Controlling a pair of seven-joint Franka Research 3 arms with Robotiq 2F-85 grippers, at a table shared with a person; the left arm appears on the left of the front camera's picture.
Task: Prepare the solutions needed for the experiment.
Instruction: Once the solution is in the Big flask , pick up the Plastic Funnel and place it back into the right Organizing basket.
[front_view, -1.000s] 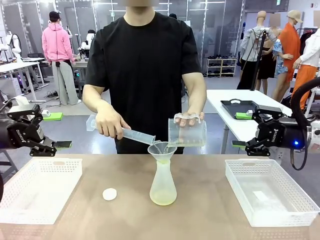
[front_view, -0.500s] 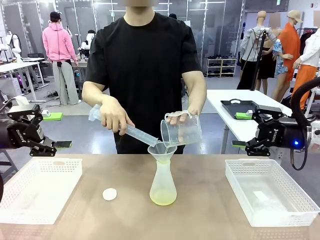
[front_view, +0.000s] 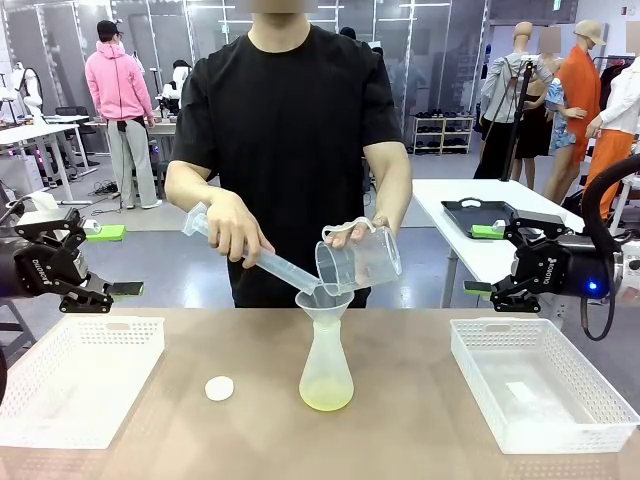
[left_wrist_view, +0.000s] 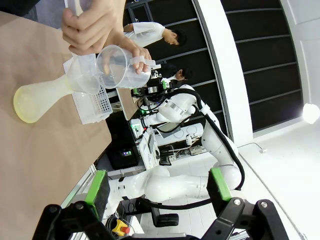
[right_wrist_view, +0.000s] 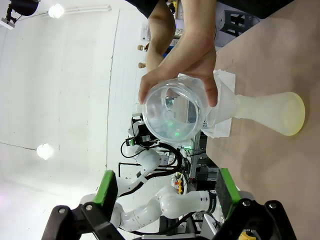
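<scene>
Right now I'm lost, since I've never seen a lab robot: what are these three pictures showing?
Two white robot arms stand at the sides of a table. Their grasping ends, the left tool and the right tool, are both open and hold nothing. One picture looks across the table from between the arms. The other two come from a camera on each wrist, so they look tilted. A person opposite tips a measuring cylinder and a beaker over a funnel that stands in a flask. The flask holds a little pale yellow-green liquid. Also on the table are a small white cap and two white baskets, the left basket and the right basket.
</scene>
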